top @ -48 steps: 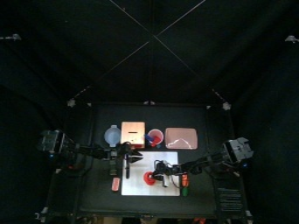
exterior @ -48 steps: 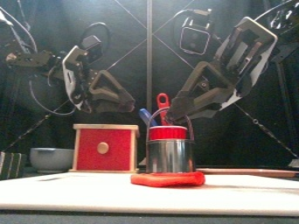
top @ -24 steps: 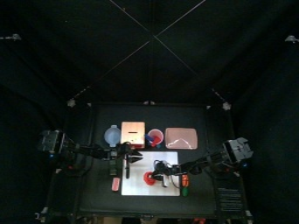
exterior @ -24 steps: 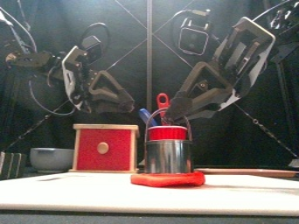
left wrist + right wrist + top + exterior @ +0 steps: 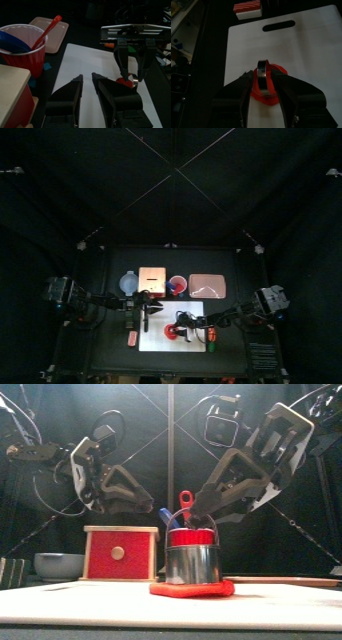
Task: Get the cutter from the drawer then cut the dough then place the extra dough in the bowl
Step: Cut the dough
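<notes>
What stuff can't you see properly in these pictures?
- Inside the bowl: in the front view its own wall hides it, and in the top view it is too small.
- Middle of the dough: the cutter stands on it, so I cannot tell if it is cut through.
- Inside the wooden box: the front view shows only its red front.
- Red-and-white toy: the right wrist view's edge cuts it off, and the top view shows it too small.

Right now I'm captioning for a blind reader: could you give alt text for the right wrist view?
The right gripper is open around the metal cutter, which stands on red dough on the white cutting board. A red-and-white toy lies beside the board.
</notes>
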You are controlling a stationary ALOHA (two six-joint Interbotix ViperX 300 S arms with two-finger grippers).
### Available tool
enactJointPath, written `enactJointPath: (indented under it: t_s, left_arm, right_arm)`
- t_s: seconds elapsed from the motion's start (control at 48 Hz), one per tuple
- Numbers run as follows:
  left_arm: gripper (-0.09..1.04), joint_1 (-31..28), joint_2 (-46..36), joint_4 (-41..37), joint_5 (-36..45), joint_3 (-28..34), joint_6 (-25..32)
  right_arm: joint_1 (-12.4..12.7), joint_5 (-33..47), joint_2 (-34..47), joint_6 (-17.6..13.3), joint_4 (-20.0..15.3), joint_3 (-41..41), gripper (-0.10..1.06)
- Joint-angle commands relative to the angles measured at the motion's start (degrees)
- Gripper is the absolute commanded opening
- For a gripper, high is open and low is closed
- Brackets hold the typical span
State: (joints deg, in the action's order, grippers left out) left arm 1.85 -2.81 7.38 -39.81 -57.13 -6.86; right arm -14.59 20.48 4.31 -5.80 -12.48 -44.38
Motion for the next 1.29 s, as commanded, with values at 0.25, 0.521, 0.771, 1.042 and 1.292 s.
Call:
enactJointPath:
  t_s: [0.25,0.521,0.771,1.042,1.292]
  left_arm:
    - [0.67,0.18,-2.2,-1.05,-0.53,0.53,0.26]
    - [0.67,1.32,-2.55,-2.11,-0.53,-0.35,0.26]
    - [0.68,3.16,-2.46,-4.13,-0.53,-0.26,0.26]
    - [0.77,6.33,-0.62,-4.92,-0.62,0.0,0.26]
    - [0.83,9.4,3.96,-4.83,-5.45,-0.18,0.26]
  right_arm:
    - [-0.53,-1.23,-2.72,-0.26,3.52,0.09,0.79]
    - [-0.18,-2.46,-4.75,0.09,3.96,-0.62,0.79]
    - [0.26,-2.46,-6.42,0.18,4.04,-1.32,0.79]
    - [1.41,-2.2,-11.51,0.09,3.87,-4.57,0.79]
    - [1.49,4.13,-14.5,-0.18,0.53,-10.2,0.79]
